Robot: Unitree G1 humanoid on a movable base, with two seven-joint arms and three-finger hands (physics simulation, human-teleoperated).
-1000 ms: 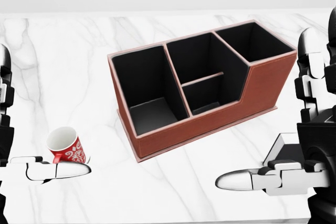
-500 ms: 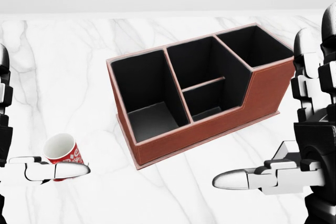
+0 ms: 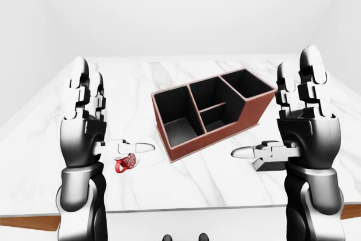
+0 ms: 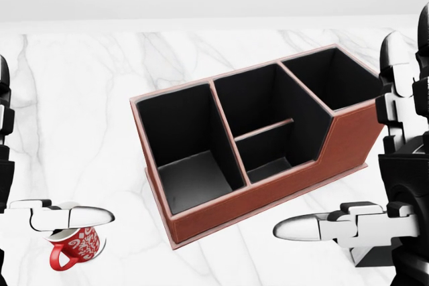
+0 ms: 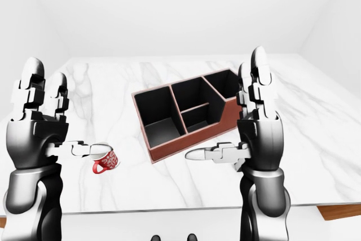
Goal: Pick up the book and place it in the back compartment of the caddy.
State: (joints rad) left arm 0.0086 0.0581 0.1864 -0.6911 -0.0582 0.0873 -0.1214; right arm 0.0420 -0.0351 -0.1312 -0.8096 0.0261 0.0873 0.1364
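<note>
Your view has dropped nearer the caddy (image 4: 255,145); book (image 3: 269,163) untouched on the counter (image 3: 225,179) under your right hand (image 3: 304,134), both hands' fingers spread wide, empty.

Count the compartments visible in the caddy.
4 in the caddy, by the head view: one large at left, two small in the middle, upper and lower, and one at right. None hidden.

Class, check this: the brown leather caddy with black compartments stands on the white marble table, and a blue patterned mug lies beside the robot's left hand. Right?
Not quite. The patterned mug is red and white, as the head view shows. The brown leather caddy does stand on the white marble table, and the mug lies by the left hand.
</note>
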